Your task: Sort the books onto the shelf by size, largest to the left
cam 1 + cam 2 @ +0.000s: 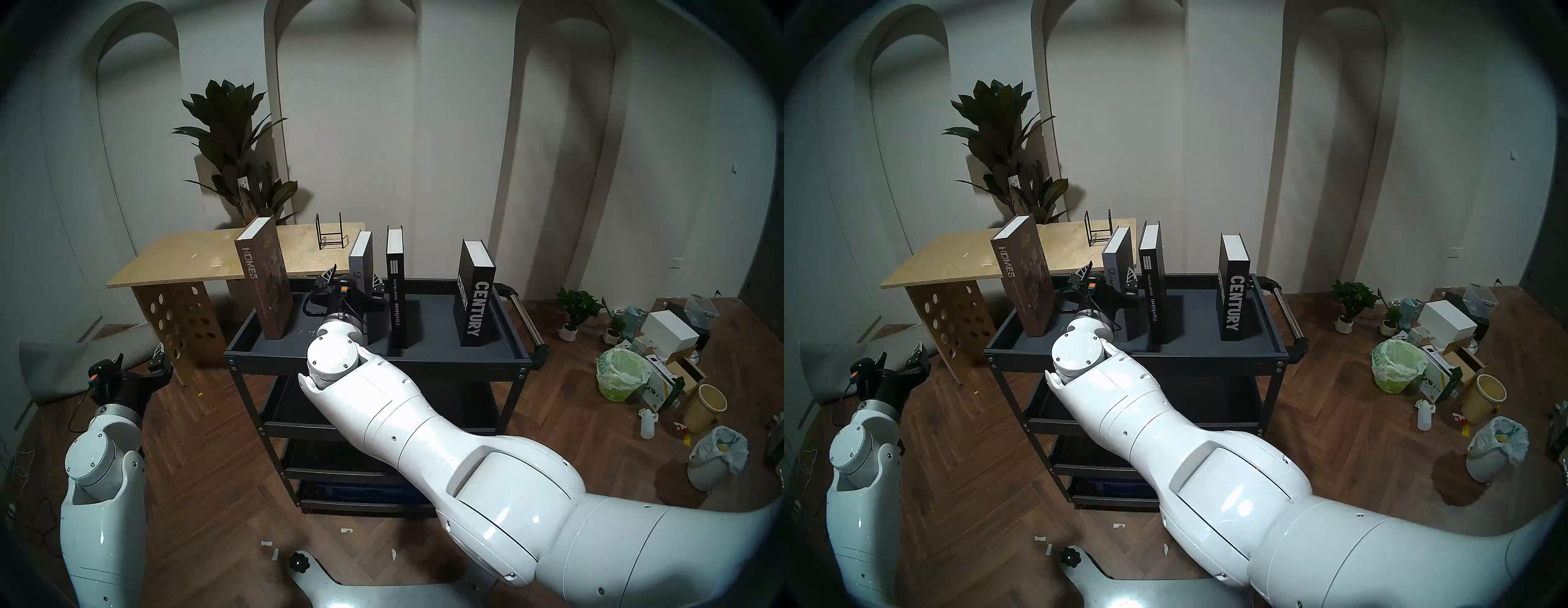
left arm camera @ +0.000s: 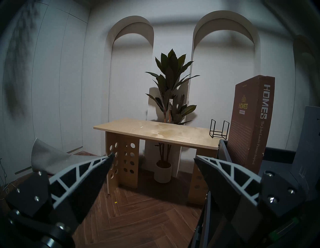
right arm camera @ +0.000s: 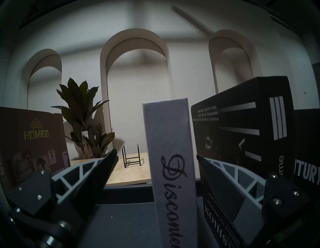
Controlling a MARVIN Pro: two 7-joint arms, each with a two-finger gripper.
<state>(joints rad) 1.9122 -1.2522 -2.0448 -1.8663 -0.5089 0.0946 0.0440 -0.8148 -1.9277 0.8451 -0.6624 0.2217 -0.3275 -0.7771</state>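
Four books stand upright on the dark grey top shelf (image 1: 428,354) of the cart. From left to right they are brown "HOMES" (image 1: 265,280), grey "Discontent" (image 1: 360,257), slim black "Fashion Ideal Home" (image 1: 395,288) and thick "CENTURY" (image 1: 475,297). My right gripper (image 1: 353,278) is open, its fingers straddling the grey book. In the right wrist view the grey spine (image 3: 171,138) stands between the fingers, close to the right one, with the Fashion book (image 3: 242,129) just beyond. My left gripper (image 1: 138,358) hangs open and empty, low and left of the cart. HOMES (image 2: 249,124) shows to its right.
A plywood table (image 1: 191,259) with a small black wire rack (image 1: 331,237) stands behind the cart's left end, a tall plant (image 1: 237,148) behind it. The cart handle (image 1: 526,322) sticks out on the right. Boxes, bins and small pots (image 1: 662,373) litter the floor at right.
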